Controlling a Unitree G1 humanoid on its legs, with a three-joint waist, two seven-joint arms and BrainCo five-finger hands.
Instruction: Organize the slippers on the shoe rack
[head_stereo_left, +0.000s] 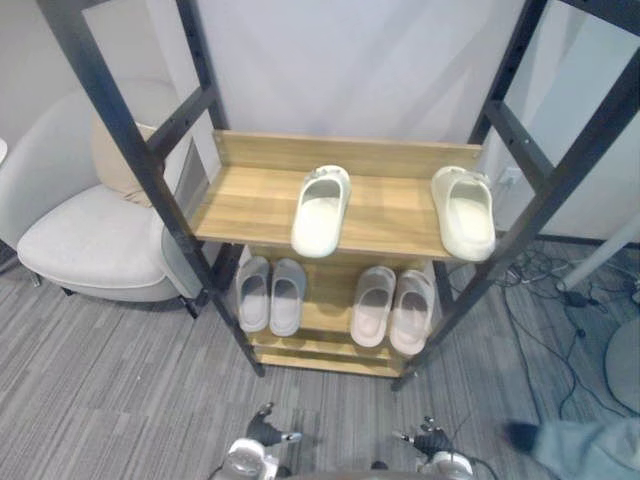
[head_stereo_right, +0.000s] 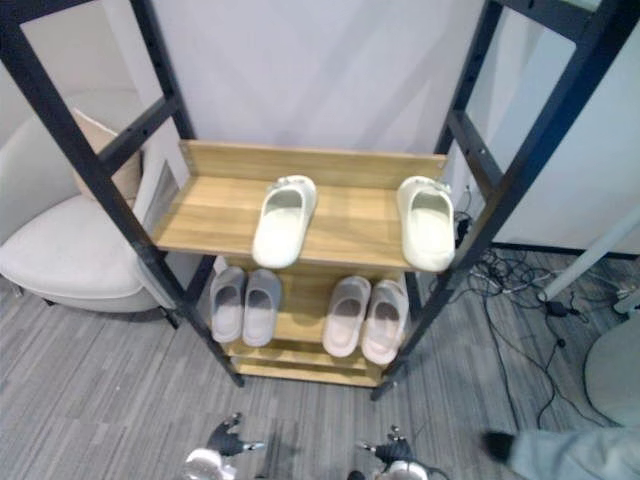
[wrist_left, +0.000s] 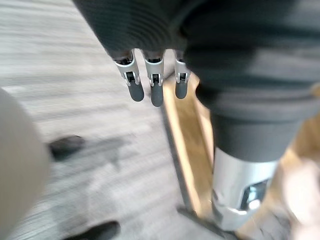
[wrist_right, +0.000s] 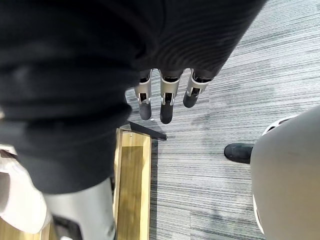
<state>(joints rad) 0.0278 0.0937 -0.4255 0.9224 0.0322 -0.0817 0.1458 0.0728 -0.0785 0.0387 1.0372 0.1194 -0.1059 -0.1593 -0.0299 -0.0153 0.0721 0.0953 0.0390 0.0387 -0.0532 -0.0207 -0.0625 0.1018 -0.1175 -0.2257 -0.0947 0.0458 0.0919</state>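
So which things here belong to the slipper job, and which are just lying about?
Job: shoe rack; two cream slippers set apart on its upper shelf; grey pair and pale pink pair on the lower shelf.
Lying about: white armchair with beige cushion; a person's dark shoe.

Shoe rack (head_stereo_left: 120, 125): black metal frame, wooden shelves, standing on grey striped carpet floor (head_stereo_left: 120, 380). Upper shelf (head_stereo_left: 250, 205): one cream slipper (head_stereo_left: 321, 210) near the middle, toe overhanging the front edge; a second cream slipper (head_stereo_left: 465, 212) at the right end, toe also over the edge; the two are well apart. Lower shelf (head_stereo_left: 325, 300): grey pair (head_stereo_left: 270, 295) on the left, pale pair (head_stereo_left: 392, 310) on the right, each pair side by side.
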